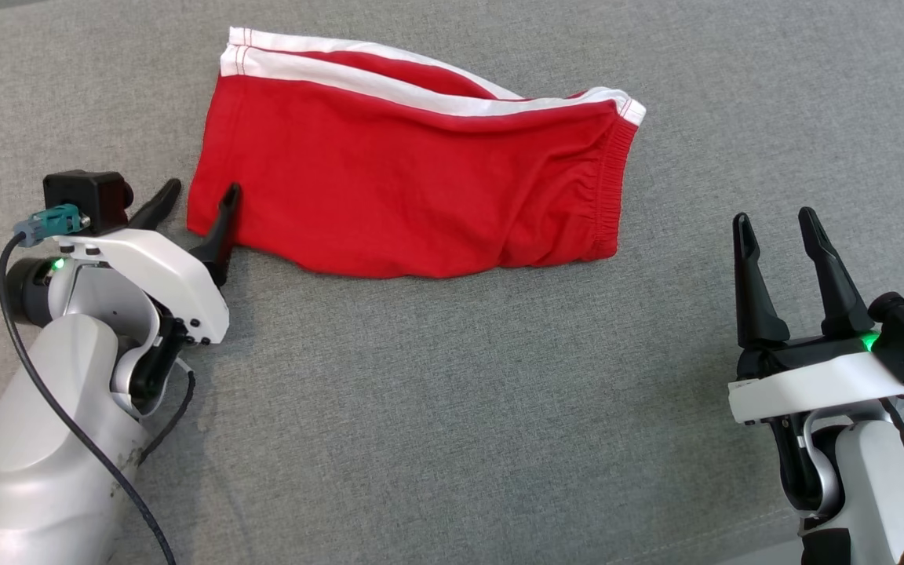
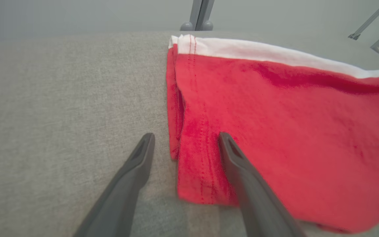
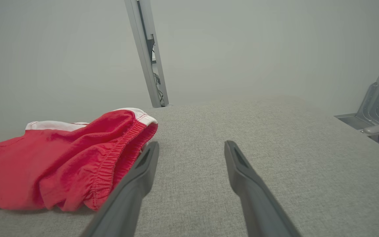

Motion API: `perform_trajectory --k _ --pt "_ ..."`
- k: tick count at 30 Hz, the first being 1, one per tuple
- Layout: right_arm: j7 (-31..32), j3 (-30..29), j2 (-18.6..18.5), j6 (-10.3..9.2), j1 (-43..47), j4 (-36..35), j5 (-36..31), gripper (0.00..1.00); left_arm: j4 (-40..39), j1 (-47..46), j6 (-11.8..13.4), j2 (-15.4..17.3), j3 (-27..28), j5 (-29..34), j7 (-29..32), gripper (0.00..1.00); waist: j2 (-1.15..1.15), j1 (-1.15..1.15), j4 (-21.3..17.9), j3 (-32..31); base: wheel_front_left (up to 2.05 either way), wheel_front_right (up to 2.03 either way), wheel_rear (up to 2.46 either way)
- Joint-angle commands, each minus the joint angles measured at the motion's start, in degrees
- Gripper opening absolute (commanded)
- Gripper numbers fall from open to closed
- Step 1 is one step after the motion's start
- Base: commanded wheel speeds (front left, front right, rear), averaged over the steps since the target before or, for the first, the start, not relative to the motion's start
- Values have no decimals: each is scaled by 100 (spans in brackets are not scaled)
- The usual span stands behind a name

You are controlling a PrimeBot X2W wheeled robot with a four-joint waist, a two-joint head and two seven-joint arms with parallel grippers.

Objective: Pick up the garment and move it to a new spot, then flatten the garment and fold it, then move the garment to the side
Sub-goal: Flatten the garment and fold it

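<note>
The garment [image 1: 413,180] is a pair of red shorts with white side stripes and an elastic waistband, lying folded on the grey fabric surface at the upper middle. My left gripper [image 1: 201,194] stands open at the garment's left hem corner, one finger over the red cloth and the other over the bare surface; the left wrist view shows the garment [image 2: 275,131] and its hem edge between the fingers of the left gripper [image 2: 186,140]. My right gripper [image 1: 778,218] is open and empty, off to the right of the waistband, apart from the garment [image 3: 61,164]; its own view shows the right gripper [image 3: 191,146] above bare surface.
The grey fabric surface [image 1: 452,408] stretches all around. Metal frame legs [image 3: 148,56] stand beyond its far edge, with more struts [image 3: 377,98] at the right.
</note>
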Motion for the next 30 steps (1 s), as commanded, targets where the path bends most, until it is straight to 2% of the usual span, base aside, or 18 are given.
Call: perform_trajectory --k 1,4,6,7,8,9,16,19,24,30 --pt "-51 -4 -31 -4 -48 11 45 100 116 -100 -43 -16 8 -61 28 100 0 0 4 -4 0 0 0" --pt "-66 28 -31 -4 -57 68 76 100 347 -140 -174 -88 -70 -193 160 100 0 0 14 -27 0 0 0" --pt "-71 54 -31 -4 -61 104 105 100 454 -135 -233 -129 -109 -280 183 49 0 0 14 -42 0 0 0" --pt "-75 65 -31 -4 -66 115 114 100 488 -160 -253 -133 -129 -290 167 6 0 0 15 -48 0 0 0" --pt "-75 65 -31 -4 -66 115 114 100 488 -160 -253 -133 -129 -290 167 6 0 0 15 -48 0 0 0" --pt "-78 73 -31 -4 -71 123 124 100 522 -179 -276 -143 -153 -336 180 0 0 0 16 -52 0 0 0" --pt "-77 56 -31 -4 12 127 144 100 609 -168 -365 -126 -132 -588 -139 0 0 0 4 -112 0 0 0" --pt "-76 -65 -29 -4 126 93 91 100 341 97 -373 -111 -110 -610 -521 0 0 0 92 -214 0 0 0" --pt "-17 -205 -31 -4 317 48 70 100 -417 756 -142 -216 -90 -612 -889 0 0 0 311 -429 0 0 0" --pt "121 -311 -31 -4 516 -60 23 100 -1584 1749 276 -313 -135 -662 -902 0 0 0 591 -668 0 0 0"
